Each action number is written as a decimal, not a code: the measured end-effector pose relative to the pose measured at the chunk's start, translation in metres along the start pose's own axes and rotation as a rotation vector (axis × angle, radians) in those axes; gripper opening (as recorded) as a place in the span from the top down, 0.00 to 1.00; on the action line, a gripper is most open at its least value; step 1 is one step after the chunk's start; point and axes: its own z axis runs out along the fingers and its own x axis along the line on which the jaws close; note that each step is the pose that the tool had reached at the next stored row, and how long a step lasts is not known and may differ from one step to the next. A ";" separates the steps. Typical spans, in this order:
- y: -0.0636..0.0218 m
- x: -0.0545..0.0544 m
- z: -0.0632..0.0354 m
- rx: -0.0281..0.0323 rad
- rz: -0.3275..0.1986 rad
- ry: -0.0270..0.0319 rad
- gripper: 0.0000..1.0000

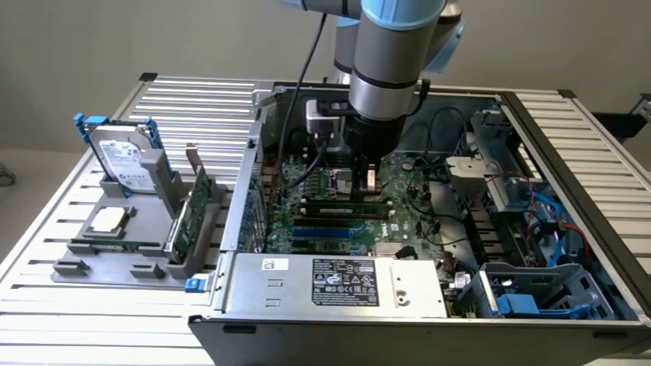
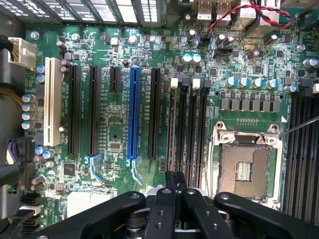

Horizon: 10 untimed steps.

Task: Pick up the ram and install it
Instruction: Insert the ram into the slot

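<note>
1. the step in hand looks like seating the ram [image 1: 344, 205] in its slot on the motherboard [image 2: 114, 124], inside the open computer case [image 1: 305, 324] on the slatted worktop [image 1: 194, 99].
2. the claw [image 1: 368, 183] has its fingers [image 2: 164, 199] pressed together, with no gap showing between them in the wrist view; whether the thin top edge of the board is nipped between them or only pushed on cannot be told.
3. the ram stands on edge in the row of black memory slots [image 2: 192, 124] just beside the cpu socket [image 2: 246, 167]; it seems to sit in the slot of that row farthest from the socket; in the wrist view it reads as a thin brownish line [image 2: 172, 129] running out from under the claw's tips [image 2: 174, 175].
4. in the exterior view the claw is right above the ram, touching it or nearly so, near the middle of its length and just beside the cpu socket [image 1: 343, 181].
5. to do this well, i judge the push should go straight down along the slot, so that the board stays upright and does not lean toward the socket or away from it.
6. both ends of the stick should sink evenly; a push off the middle could leave one end high and its latch open.
7. the risk is a tilted board binding in the slot, or the closed tips slipping off the narrow edge onto the small parts by the socket.
</note>
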 end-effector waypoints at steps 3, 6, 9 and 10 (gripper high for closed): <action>-0.0007 0.000 0.0017 0.0000 0.000 -0.0001 0.89; -0.0012 0.000 0.0029 0.0000 0.000 0.0000 0.89; -0.0016 -0.001 0.0040 0.0000 0.001 0.0000 0.89; -0.0016 -0.001 0.0043 0.0000 0.001 0.0000 0.89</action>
